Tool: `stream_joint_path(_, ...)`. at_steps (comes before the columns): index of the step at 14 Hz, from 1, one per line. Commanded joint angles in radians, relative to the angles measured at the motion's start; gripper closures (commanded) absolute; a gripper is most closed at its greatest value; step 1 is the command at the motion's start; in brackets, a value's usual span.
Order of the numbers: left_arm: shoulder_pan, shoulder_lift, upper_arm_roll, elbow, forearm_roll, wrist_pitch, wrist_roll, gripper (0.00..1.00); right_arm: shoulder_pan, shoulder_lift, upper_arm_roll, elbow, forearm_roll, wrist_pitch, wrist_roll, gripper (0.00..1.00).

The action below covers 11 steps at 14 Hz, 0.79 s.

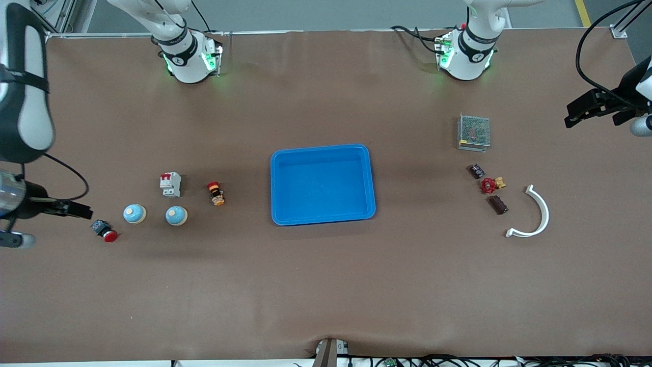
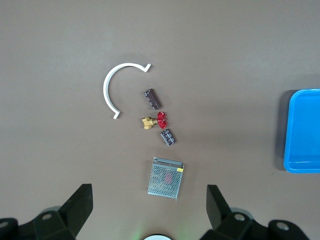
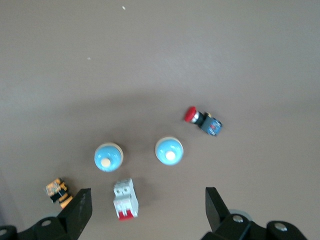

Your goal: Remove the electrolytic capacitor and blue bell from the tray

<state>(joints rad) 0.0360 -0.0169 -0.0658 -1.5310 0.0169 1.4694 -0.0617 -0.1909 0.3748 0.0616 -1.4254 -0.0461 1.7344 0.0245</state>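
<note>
Two blue dome bells [image 1: 134, 213] [image 1: 176, 215] stand side by side toward the right arm's end of the table; the right wrist view shows them too [image 3: 108, 157] [image 3: 169, 150]. Two dark capacitors [image 1: 476, 171] [image 1: 498, 204] lie toward the left arm's end, either side of a red valve [image 1: 489, 185]; in the left wrist view they are small blocks [image 2: 152, 98] [image 2: 168, 136]. My right gripper [image 1: 76, 209] [image 3: 147, 212] hangs open and empty over the table near the bells. My left gripper [image 1: 573, 116] [image 2: 150, 207] hangs open and empty over the left arm's end of the table.
A blue tray [image 1: 369, 178] sits mid-table. Near the bells are a white circuit breaker [image 1: 171, 184], an orange-black button [image 1: 216, 193] and a red push button [image 1: 105, 231]. By the capacitors lie a mesh power supply [image 1: 474, 132] and a white curved bracket [image 1: 535, 214].
</note>
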Motion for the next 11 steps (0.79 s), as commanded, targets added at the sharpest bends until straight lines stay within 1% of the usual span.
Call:
stream_joint_path(1, 0.005, -0.001, -0.002, 0.012, 0.000, -0.003, -0.009, 0.00, -0.001, -0.077, 0.021, -0.003, 0.017, -0.071, -0.014, 0.00)
stream_joint_path(4, 0.007, -0.001, 0.000, 0.014, 0.002, -0.003, 0.008, 0.00, 0.047, -0.161, 0.012, -0.003, 0.002, -0.146, -0.035, 0.00)
stream_joint_path(5, 0.007, -0.001, 0.001, 0.015, 0.002, -0.003, 0.008, 0.00, 0.077, -0.186, -0.011, -0.004, -0.001, -0.168, -0.055, 0.00)
stream_joint_path(6, 0.007, 0.002, 0.001, 0.021, 0.000, -0.003, 0.006, 0.00, 0.108, -0.206, -0.063, -0.003, 0.009, -0.182, -0.086, 0.00)
stream_joint_path(7, 0.007, 0.003, 0.001, 0.025, 0.000, -0.003, 0.006, 0.00, 0.117, -0.236, -0.086, -0.004, 0.017, -0.185, -0.131, 0.00)
stream_joint_path(9, 0.008, 0.003, 0.001, 0.028, 0.000, -0.003, 0.006, 0.00, 0.119, -0.267, -0.091, -0.006, 0.017, -0.217, -0.184, 0.00)
stream_joint_path(11, 0.005, 0.003, 0.003, 0.028, 0.002, -0.003, 0.006, 0.00, 0.123, -0.309, -0.091, -0.013, 0.017, -0.228, -0.184, 0.00)
